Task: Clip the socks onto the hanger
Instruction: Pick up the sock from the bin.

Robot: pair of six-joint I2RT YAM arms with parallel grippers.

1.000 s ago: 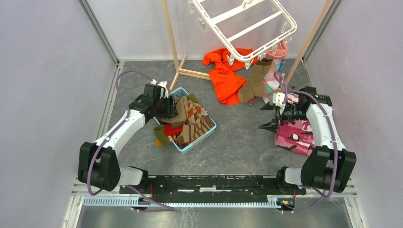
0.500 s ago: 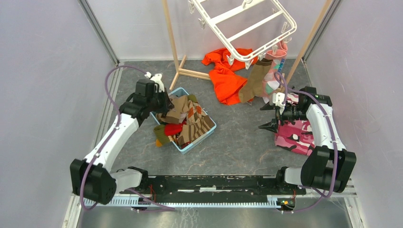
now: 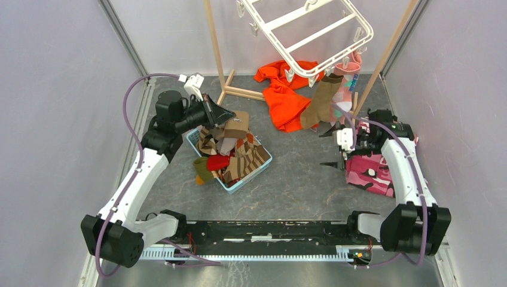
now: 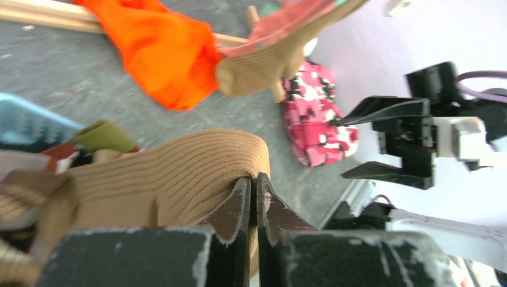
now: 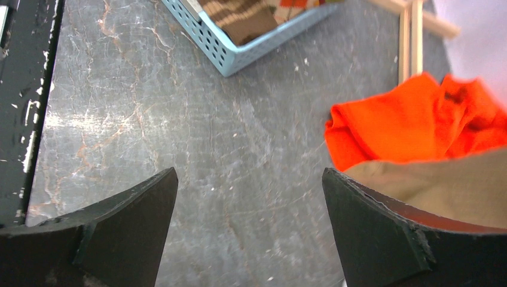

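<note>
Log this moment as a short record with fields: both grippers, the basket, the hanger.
left gripper: shut on a ribbed tan sock, held over the light blue plastic basket
right gripper: open, empty, over the grey floor beside the pink camouflage cloth
basket: heaped with striped, red and brown socks
white plastic frame hanger: a plain brown sock and a pink sock with teal patches hang from its near edge

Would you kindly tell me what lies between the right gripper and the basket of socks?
Only bare grey tabletop separates the right gripper from the basket, clearest in the top view.
</note>
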